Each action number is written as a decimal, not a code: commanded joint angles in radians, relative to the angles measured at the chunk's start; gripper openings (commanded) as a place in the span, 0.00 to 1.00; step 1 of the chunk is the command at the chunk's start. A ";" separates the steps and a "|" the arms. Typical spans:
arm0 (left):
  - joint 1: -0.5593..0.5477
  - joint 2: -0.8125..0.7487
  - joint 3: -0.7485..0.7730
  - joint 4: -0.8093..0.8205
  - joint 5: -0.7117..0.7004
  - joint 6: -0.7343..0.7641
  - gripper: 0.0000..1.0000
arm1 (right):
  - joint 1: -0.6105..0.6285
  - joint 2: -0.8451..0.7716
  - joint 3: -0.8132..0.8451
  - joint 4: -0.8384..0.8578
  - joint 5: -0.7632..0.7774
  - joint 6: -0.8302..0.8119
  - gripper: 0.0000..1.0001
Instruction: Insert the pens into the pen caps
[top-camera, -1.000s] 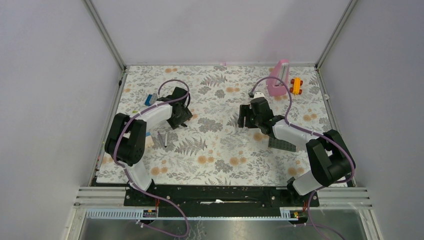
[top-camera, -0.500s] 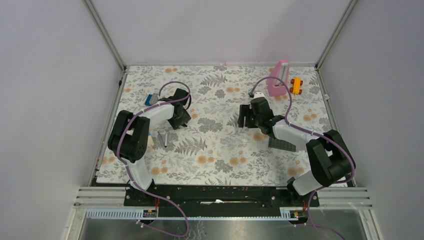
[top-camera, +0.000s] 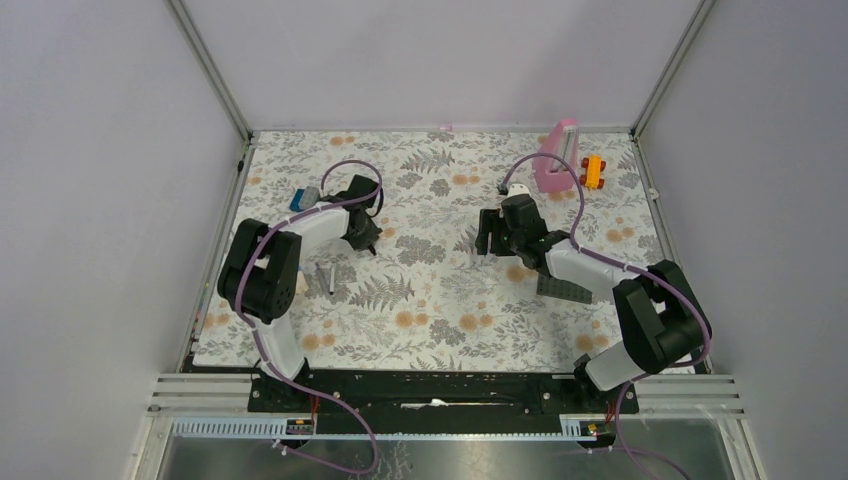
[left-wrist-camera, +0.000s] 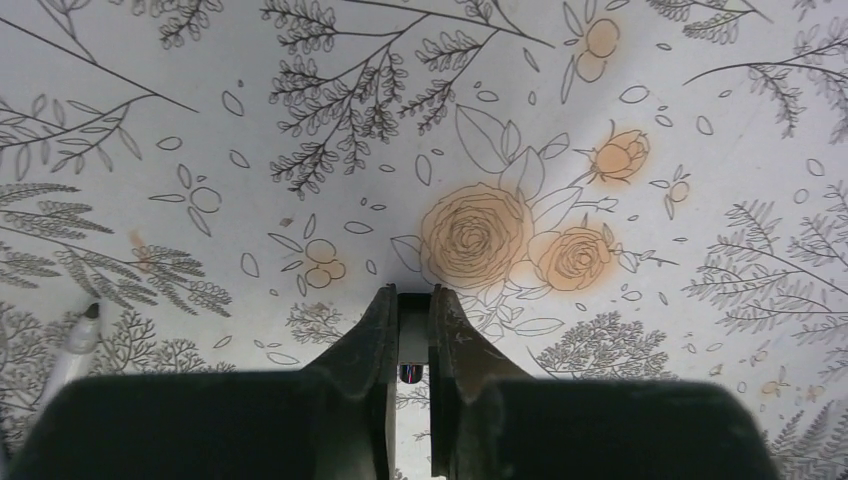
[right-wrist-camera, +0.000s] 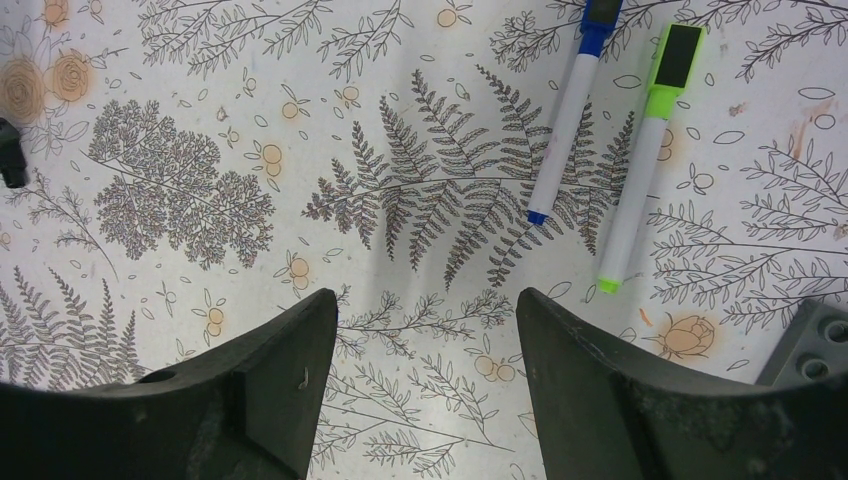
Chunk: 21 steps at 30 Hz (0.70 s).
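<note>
Floral-printed surface (top-camera: 440, 300) fills a white-walled booth. From its near edge the left arm (top-camera: 262, 275) and the right arm (top-camera: 600, 275) reach toward the middle.

A pink piece (top-camera: 556, 158) stands at the far right corner, with an orange brick (top-camera: 593, 171) just beside it. A dark plate (top-camera: 560, 288) lies partly under the right arm, and a blue block (top-camera: 300, 198) sits near the left edge.

The right jaws stand wide apart and hold nothing. Ahead of them a blue pen (right-wrist-camera: 568, 110) and a green pen (right-wrist-camera: 640, 170) lie side by side, not touching.

The left jaws are closed to a narrow slit. Something pale shows in it, but I cannot tell what. A third pen (top-camera: 331, 280) lies near the left edge, beside the left arm.
</note>
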<state>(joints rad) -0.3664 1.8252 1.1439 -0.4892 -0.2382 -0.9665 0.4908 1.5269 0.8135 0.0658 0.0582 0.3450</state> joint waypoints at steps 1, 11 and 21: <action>0.004 -0.031 -0.038 0.072 0.061 0.005 0.00 | 0.005 -0.049 -0.012 0.042 -0.011 -0.005 0.73; 0.002 -0.229 -0.233 0.240 0.231 0.016 0.00 | 0.006 -0.173 -0.110 0.127 -0.096 -0.004 0.73; -0.011 -0.475 -0.378 0.322 0.293 0.079 0.00 | 0.055 -0.214 -0.196 0.337 -0.401 0.140 0.73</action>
<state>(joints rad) -0.3729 1.4467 0.7940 -0.2413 0.0204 -0.9321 0.5007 1.3212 0.6086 0.2760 -0.1902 0.4221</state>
